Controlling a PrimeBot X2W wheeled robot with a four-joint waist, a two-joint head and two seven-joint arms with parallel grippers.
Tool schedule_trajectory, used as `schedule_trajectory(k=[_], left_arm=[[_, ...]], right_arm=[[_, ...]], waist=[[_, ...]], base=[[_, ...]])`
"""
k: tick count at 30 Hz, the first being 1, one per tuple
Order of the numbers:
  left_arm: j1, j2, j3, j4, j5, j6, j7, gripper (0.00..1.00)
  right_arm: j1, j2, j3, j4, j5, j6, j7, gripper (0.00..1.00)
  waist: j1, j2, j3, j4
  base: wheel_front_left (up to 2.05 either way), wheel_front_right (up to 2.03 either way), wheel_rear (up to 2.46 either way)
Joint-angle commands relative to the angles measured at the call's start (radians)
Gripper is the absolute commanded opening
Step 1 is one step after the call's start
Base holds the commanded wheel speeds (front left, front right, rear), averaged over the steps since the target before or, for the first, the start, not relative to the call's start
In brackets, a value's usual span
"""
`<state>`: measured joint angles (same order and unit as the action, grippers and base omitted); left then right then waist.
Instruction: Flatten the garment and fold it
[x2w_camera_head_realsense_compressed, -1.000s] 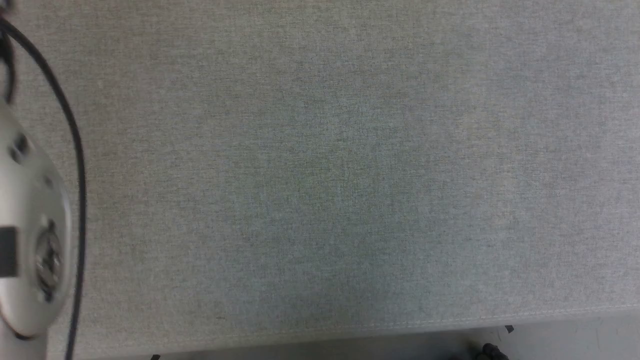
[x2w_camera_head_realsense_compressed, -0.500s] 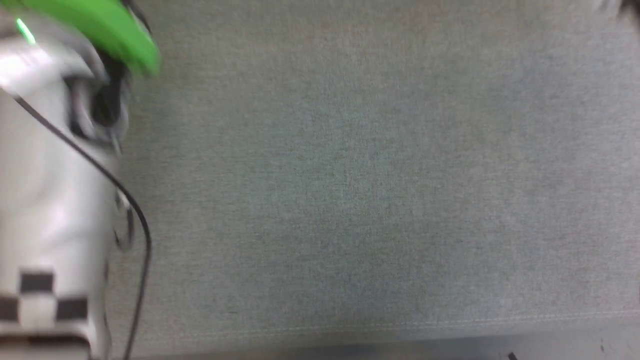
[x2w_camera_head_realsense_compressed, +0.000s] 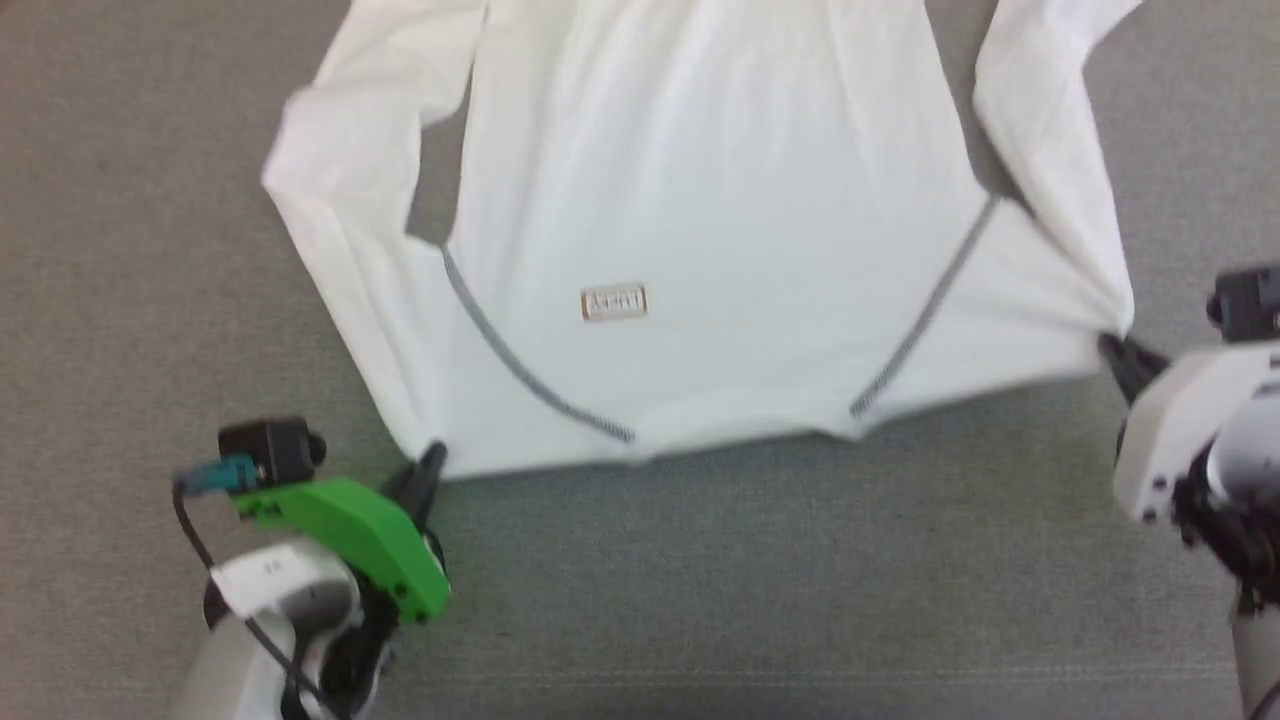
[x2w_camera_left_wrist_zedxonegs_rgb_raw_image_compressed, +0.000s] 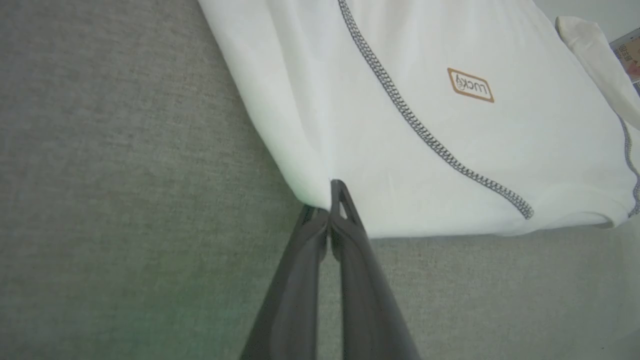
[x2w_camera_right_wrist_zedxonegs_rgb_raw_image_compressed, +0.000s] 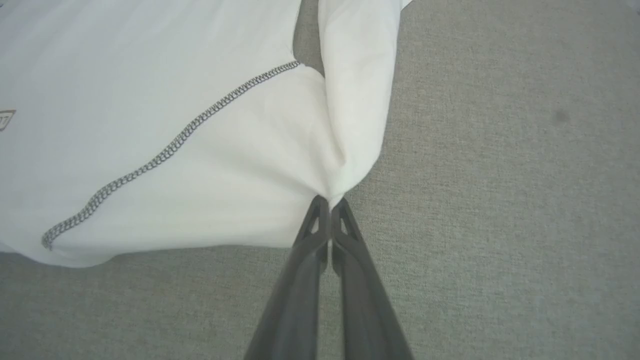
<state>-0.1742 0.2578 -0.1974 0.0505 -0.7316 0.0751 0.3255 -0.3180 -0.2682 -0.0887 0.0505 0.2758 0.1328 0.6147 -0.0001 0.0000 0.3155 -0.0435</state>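
Note:
The garment (x2w_camera_head_realsense_compressed: 700, 220), a white long-sleeved shirt with grey zigzag seams and a small brown-edged patch (x2w_camera_head_realsense_compressed: 614, 303), lies spread on the grey fabric surface (x2w_camera_head_realsense_compressed: 760, 580), collar edge nearest me. My left gripper (x2w_camera_head_realsense_compressed: 432, 460) is shut on its near left shoulder corner; in the left wrist view the left gripper (x2w_camera_left_wrist_zedxonegs_rgb_raw_image_compressed: 334, 192) pinches the garment (x2w_camera_left_wrist_zedxonegs_rgb_raw_image_compressed: 450, 125) at that corner. My right gripper (x2w_camera_head_realsense_compressed: 1112, 348) is shut on the near right shoulder corner, and the right wrist view shows the right gripper (x2w_camera_right_wrist_zedxonegs_rgb_raw_image_compressed: 327, 205) clamping the bunched garment (x2w_camera_right_wrist_zedxonegs_rgb_raw_image_compressed: 150, 100). Both sleeves fold back along the body.
The grey surface's front seam (x2w_camera_head_realsense_compressed: 800, 668) runs close to the bottom of the head view. A printed item (x2w_camera_left_wrist_zedxonegs_rgb_raw_image_compressed: 630, 52) shows at the right edge of the left wrist view, beyond a sleeve.
My arms have brought the shirt down, so the shirt and both grippers have come into view where bare grey fabric and a blurred left arm showed before.

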Motion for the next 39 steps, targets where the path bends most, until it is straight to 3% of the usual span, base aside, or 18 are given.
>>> schedule_trajectory(k=[1,13,26,27,28,29,34,39], left_arm=[[0.041,0.001,0.000,-0.013,-0.007,0.012,0.005,0.00],[0.256,-0.032,-0.056,-0.061,-0.035,0.045,0.040,0.00],[0.212,-0.089,-0.088,0.042,-0.013,0.018,-0.052,0.02],[0.207,-0.095,-0.088,0.048,-0.016,0.016,-0.057,0.94],[0.204,-0.097,-0.089,0.052,-0.018,0.013,-0.058,1.00],[0.202,-0.099,-0.091,0.056,-0.020,0.009,-0.059,1.00],[0.207,-0.092,-0.077,0.023,-0.028,0.001,-0.079,1.00],[0.226,-0.056,-0.039,-0.077,0.003,0.022,-0.128,1.00]], right_arm=[[0.044,0.014,-0.023,-0.027,-0.016,-0.002,0.014,0.00],[0.320,0.166,-0.202,-0.138,-0.138,-0.002,0.084,0.00],[0.314,0.215,-0.233,0.036,-0.161,-0.002,0.022,0.00],[0.308,0.216,-0.231,0.049,-0.156,-0.002,0.016,0.26],[0.310,0.216,-0.226,0.053,-0.151,-0.002,0.019,0.82],[0.313,0.217,-0.226,0.054,-0.147,-0.002,0.022,1.00],[0.335,0.217,-0.240,0.008,-0.129,-0.002,-0.023,1.00],[0.374,0.218,-0.218,-0.088,-0.113,-0.002,-0.156,1.00]], waist=[[0.0001,0.0000,-0.061,0.021],[0.0001,0.0000,-0.102,0.040],[0.0001,0.0000,-0.076,0.044],[0.0001,0.0000,-0.077,0.045],[0.0001,0.0000,-0.080,0.045],[0.0001,0.0000,-0.083,0.045],[0.0001,0.0000,-0.104,0.047],[0.0001,0.0000,-0.117,0.040]], base=[[0.00,0.00,0.00],[0.00,0.00,0.00],[0.00,0.00,0.00],[0.00,0.00,0.00],[0.00,0.00,0.00],[0.00,0.00,0.00],[0.00,0.00,0.00],[0.00,0.00,0.00]])
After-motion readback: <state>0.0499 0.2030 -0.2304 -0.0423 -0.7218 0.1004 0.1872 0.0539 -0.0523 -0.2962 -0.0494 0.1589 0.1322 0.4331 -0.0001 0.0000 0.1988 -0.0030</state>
